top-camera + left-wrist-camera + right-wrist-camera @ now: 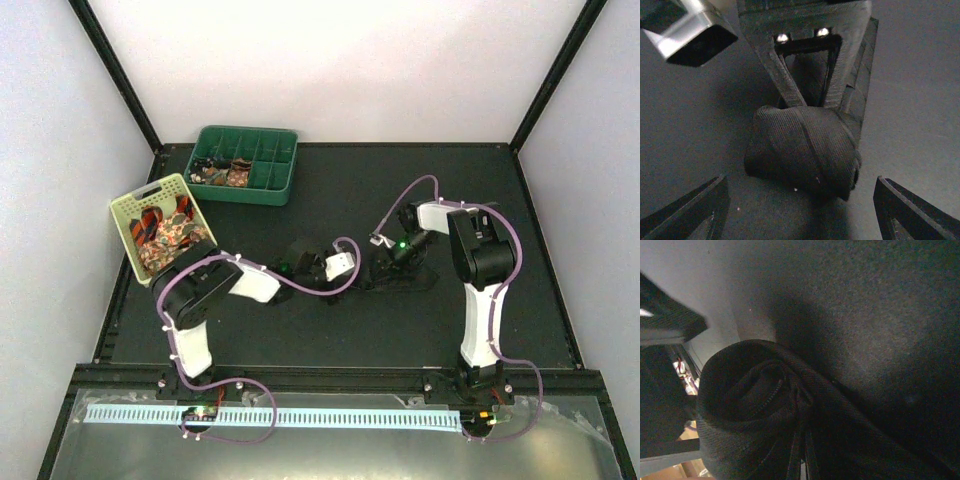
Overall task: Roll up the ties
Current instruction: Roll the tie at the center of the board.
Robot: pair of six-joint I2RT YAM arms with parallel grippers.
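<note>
Right gripper (385,268) pinching rolled dark tie (415,280) mid-table, left gripper (340,268) spread beside it.

Top: both arms meet mid-table, grippers near each other. The dark tie's loose tail lies on the black table (330,190) toward the right. At far left the green tray (285,170) has a few rolled ties (225,175) in its left compartments. Nearer, the pale basket (130,205) holds piled striped and floral ties (170,228). Left wrist: the roll sits on the table, with the right gripper's two black fingers (787,90) pressed together into its far side. The left fingers (695,210) are wide apart at the near corners, clear of the roll. Right wrist: the roll fills the left of the frame, spiral end facing the camera. Own fingers not clearly visible, so the grip cannot be told from this view.
</note>
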